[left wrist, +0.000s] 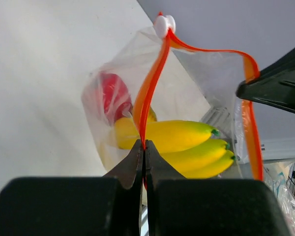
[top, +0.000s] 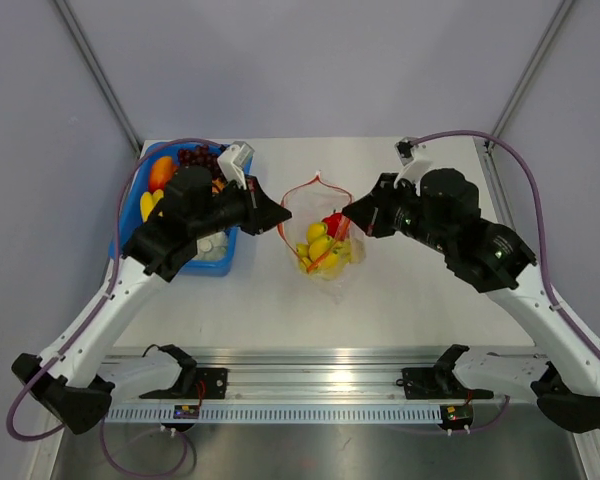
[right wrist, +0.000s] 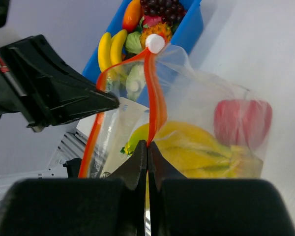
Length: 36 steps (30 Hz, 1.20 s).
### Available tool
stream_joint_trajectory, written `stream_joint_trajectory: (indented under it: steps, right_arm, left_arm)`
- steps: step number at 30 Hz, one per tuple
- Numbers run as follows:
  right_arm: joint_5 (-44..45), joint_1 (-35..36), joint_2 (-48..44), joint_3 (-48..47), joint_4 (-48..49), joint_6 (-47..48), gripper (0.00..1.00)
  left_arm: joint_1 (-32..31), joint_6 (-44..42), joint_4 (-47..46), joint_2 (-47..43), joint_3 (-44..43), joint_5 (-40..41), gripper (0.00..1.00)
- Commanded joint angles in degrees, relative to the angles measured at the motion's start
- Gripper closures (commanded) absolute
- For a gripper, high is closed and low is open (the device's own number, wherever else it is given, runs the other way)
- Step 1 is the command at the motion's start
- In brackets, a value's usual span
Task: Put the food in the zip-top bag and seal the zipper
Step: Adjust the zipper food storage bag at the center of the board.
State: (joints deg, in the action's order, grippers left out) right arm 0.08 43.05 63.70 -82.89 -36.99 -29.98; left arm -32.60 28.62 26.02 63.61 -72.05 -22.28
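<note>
The clear zip-top bag [top: 325,238] hangs between my two grippers above the table's middle, its mouth pulled wide open. Inside lie yellow bananas [left wrist: 189,143] and a red fruit [left wrist: 110,98], also seen in the right wrist view [right wrist: 243,120]. The red-orange zipper [left wrist: 150,93] has a white slider [left wrist: 163,24] at its far end. My left gripper [left wrist: 144,145] is shut on the left zipper strip. My right gripper [right wrist: 147,143] is shut on the right zipper strip [right wrist: 156,98]. In the top view the left gripper [top: 282,217] and right gripper [top: 348,214] hold opposite sides of the mouth.
A blue tray [top: 132,205] at the back left holds more toy food: an orange piece [top: 161,172], dark grapes [top: 198,156], yellow bananas [right wrist: 110,46]. Purple cables [top: 525,160] run along both arms. A metal rail [top: 310,385] lies at the near edge.
</note>
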Motion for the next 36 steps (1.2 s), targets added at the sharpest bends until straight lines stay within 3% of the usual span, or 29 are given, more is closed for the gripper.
stream_joint_trajectory:
  steps: [1,5,14,18,21,24,27,31,36]
  right_arm:
    - [0.4,0.2,6.2,6.8,-1.8,0.0,1.0]
    - [0.7,0.2,11.8,8.2,-6.2,-1.5,1.0]
    - [0.3,0.2,2.0,-1.5,-0.6,0.6,1.0]
    - [0.8,0.1,1.7,4.4,-0.1,0.3,1.0]
    - [0.3,0.2,4.5,13.8,1.3,-1.4,1.0]
    - [1.6,0.1,8.3,17.8,0.5,-2.6,1.0]
    - [1.9,0.3,8.2,13.8,-1.7,-2.6,1.0]
    - [4.2,0.3,4.9,4.7,-3.8,-0.4,1.0]
    - [5.2,0.3,0.9,-1.0,-3.8,0.1,1.0]
  left_arm:
    - [-0.2,-0.3,1.8,6.9,6.0,0.1,1.0]
    - [-1.3,-1.0,4.2,12.1,5.7,-1.9,1.0]
    - [-1.6,-1.9,3.4,3.2,-2.4,-0.6,1.0]
    - [-1.6,-1.9,3.1,4.6,4.0,2.7,1.0]
    - [-1.7,-1.1,0.9,9.8,11.7,0.8,1.0]
    - [-2.3,-1.2,0.9,13.5,12.9,-0.7,1.0]
    - [-2.6,-2.0,2.5,11.7,9.8,-0.4,1.0]
    - [-2.7,-3.0,7.6,8.1,-3.1,-0.4,1.0]
    - [-2.7,-2.1,6.4,3.9,-6.7,-1.5,1.0]
